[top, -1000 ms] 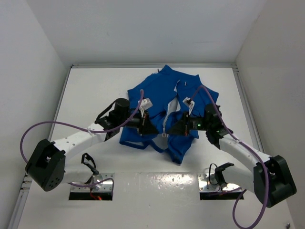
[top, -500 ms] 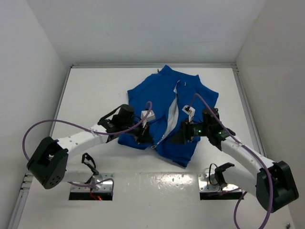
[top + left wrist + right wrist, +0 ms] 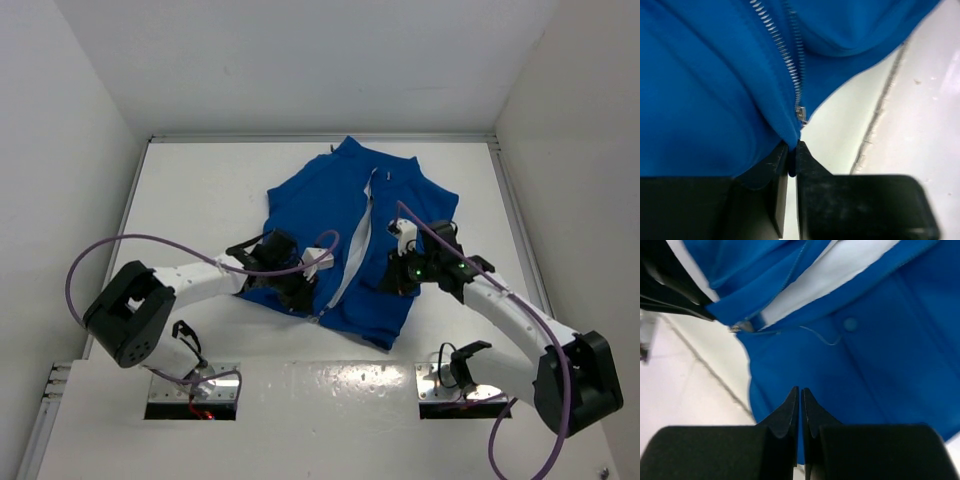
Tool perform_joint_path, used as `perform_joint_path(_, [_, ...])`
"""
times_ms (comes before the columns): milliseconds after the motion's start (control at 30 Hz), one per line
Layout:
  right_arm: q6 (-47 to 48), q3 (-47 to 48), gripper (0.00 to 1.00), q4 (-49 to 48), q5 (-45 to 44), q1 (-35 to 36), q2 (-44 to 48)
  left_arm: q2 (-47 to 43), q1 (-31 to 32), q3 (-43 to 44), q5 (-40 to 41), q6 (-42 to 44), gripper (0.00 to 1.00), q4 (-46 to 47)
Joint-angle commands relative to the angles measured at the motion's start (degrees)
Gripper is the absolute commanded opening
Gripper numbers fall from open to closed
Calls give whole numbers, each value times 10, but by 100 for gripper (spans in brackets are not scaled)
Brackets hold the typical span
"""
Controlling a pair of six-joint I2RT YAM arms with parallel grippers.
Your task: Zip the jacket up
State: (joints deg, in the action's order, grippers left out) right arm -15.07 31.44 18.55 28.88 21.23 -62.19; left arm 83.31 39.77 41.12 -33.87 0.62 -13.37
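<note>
Left wrist view: the left tool [image 3: 793,150] is pinched shut on the jacket [image 3: 705,100] hem, with the zipper [image 3: 790,65] just ahead of its tips and the desk [image 3: 920,100] to its right. The right tool [image 3: 800,390] is shut on nothing above the blue cloth, with the white lining [image 3: 840,270] beyond.

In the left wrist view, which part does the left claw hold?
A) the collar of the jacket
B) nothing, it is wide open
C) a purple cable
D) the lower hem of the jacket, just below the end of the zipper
D: the left claw is closed on the blue hem of the jacket, directly under the lowest end of the zipper.
</note>
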Motion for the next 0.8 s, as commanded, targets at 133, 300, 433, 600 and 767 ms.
perform_joint_path(133, [46,52,8,2,-70,28,-26,64,6,84,89,35,33,-87])
perform_joint_path(300, [15,35,19,-49,-15,42,-32,95,-28,108,104,49,39,-112])
perform_joint_path(433, [0,-21,23,-131,20,46,2,95,-41,108,84,80,40,-121])
perform_joint_path(600, [62,-93,38,-272,46,73,83,105,-41,123,69,123,43,-151])
perform_joint_path(767, [201,-88,40,-219,14,159,119,127,-56,156,-7,148,53,-185])
